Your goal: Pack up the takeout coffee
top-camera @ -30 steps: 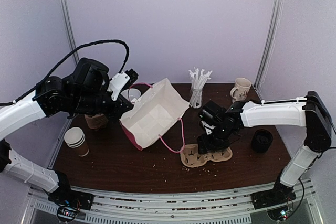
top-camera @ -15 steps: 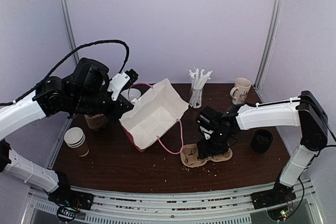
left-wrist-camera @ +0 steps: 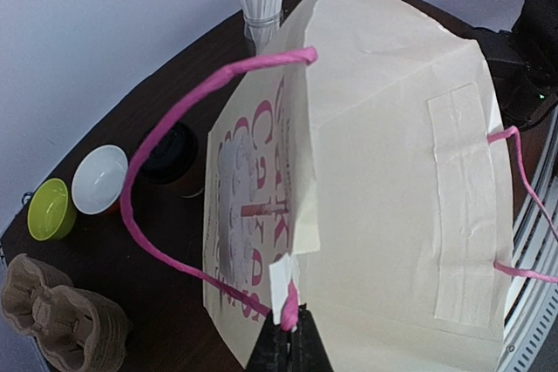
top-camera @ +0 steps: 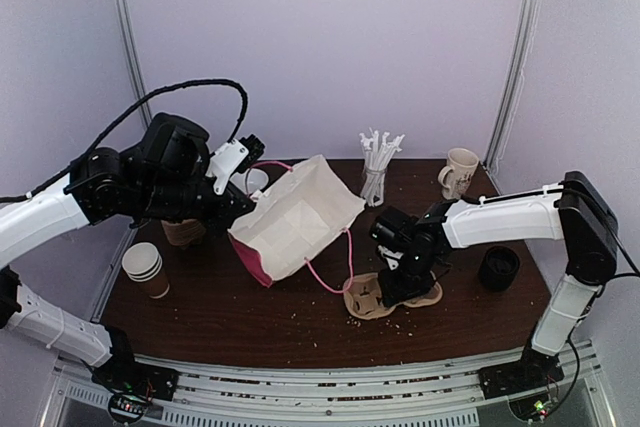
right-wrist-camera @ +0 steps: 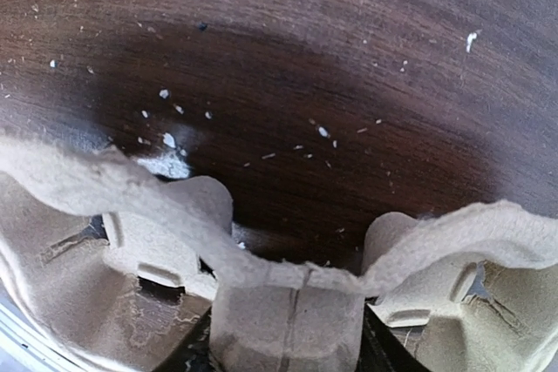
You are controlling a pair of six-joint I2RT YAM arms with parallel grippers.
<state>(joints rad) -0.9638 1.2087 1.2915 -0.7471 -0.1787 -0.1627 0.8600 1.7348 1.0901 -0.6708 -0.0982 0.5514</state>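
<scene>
Centrally, we take the paper bag [top-camera: 298, 219] as landmark: it is tilted, its open mouth turned up to the overhead camera, and we can see into it. The left pincer [left-wrist-camera: 288, 344] is clamped on the bag's rim at the root of a pink handle [left-wrist-camera: 261, 64]. Right of the bag, just beside its other handle, lies a pulp cup carrier [top-camera: 365, 305]; the wells that show in the right wrist view are bare. The right pincer [right-wrist-camera: 286, 346] straddles the carrier's middle ridge; whether it presses on it we cannot tell. Behind the bag to the right stand a glass of wrapped straws [top-camera: 377, 169] and, farther right, a mug [top-camera: 460, 169]. A black stack of lids [top-camera: 498, 269] sits well right of the bag, and lidless cups [top-camera: 145, 269] are nested to its left. Nearer than the bag, bare crumb-flecked surface [top-camera: 250, 312] runs to the front edge. The takeout coffee [left-wrist-camera: 173, 161] stands upright just beside the bag's printed face, framed by the handle loop in the left wrist view: round black lid, brown paper wall, partly cut off by the bag.
</scene>
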